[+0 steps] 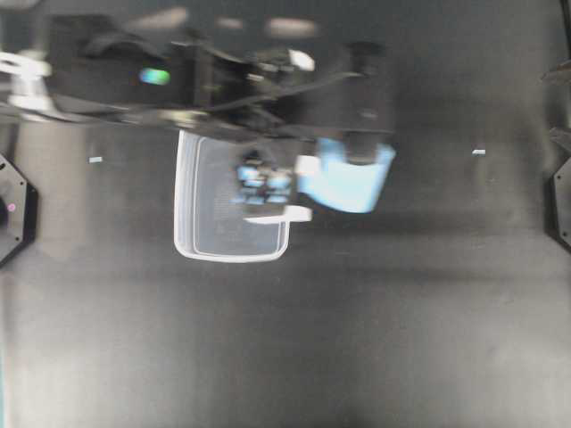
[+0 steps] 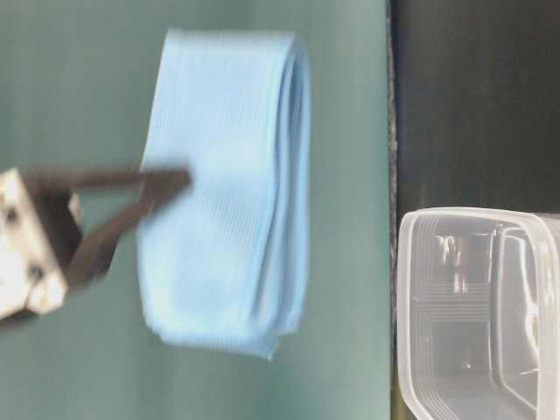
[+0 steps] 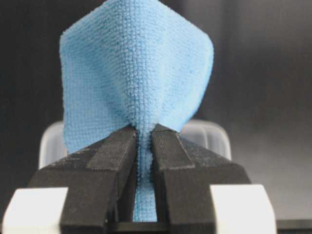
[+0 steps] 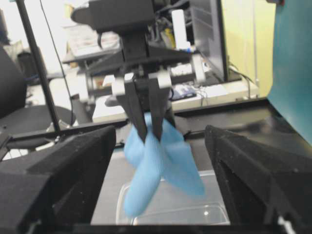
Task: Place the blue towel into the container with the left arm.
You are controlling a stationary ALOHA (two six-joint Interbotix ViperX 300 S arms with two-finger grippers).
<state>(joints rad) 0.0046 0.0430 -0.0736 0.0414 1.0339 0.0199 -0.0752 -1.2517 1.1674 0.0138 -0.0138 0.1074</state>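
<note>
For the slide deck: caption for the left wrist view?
Left claw shut on the blue towel, container partly visible behind it.

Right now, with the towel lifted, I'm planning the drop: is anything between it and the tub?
Nothing visible. The towel hangs pinched in the left gripper, clear of the table, and the tub below looks open and empty.
</note>
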